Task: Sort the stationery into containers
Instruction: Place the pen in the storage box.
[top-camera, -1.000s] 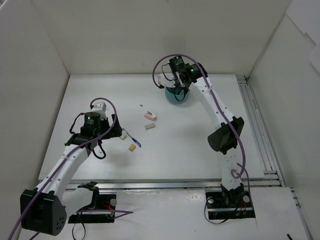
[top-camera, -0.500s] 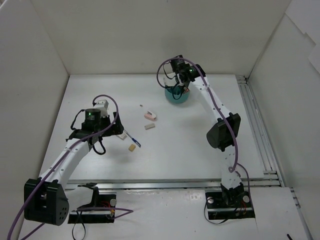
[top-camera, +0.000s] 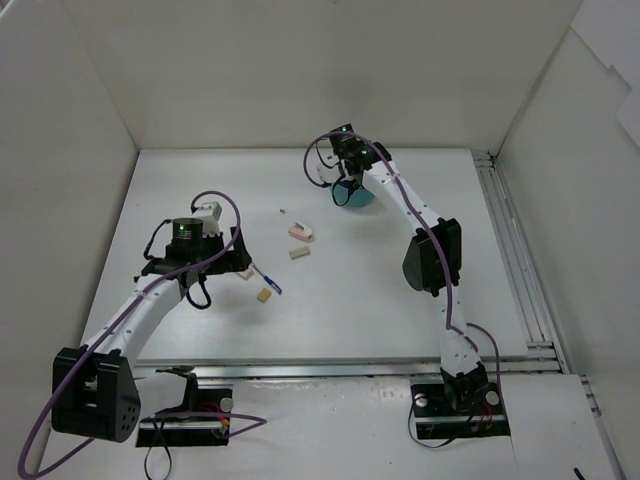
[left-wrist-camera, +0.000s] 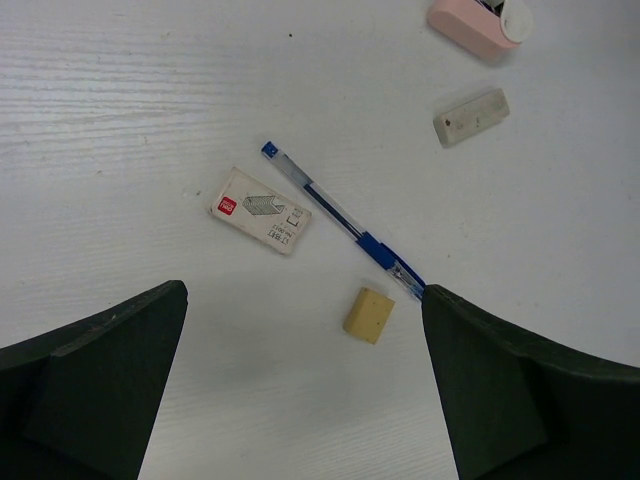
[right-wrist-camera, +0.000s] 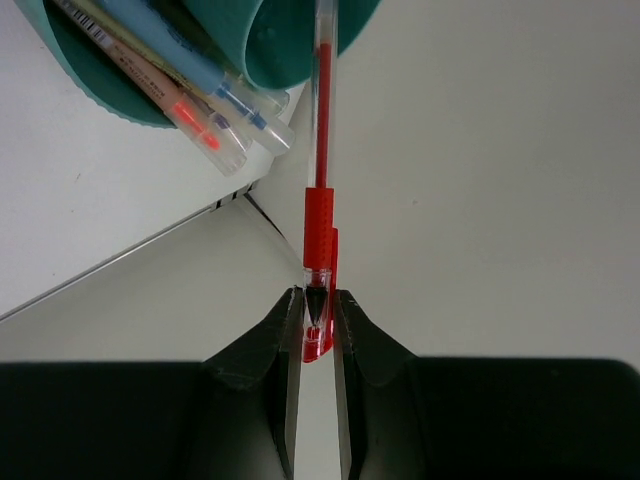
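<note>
Red pen (right-wrist-camera: 321, 200), pinched at its end by the right gripper (right-wrist-camera: 318, 305), runs lengthwise straight toward the far cup (right-wrist-camera: 285, 45).

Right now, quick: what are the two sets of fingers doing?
Left fingers: open, holding nothing.
Right fingers: closed on the red pen.
</note>
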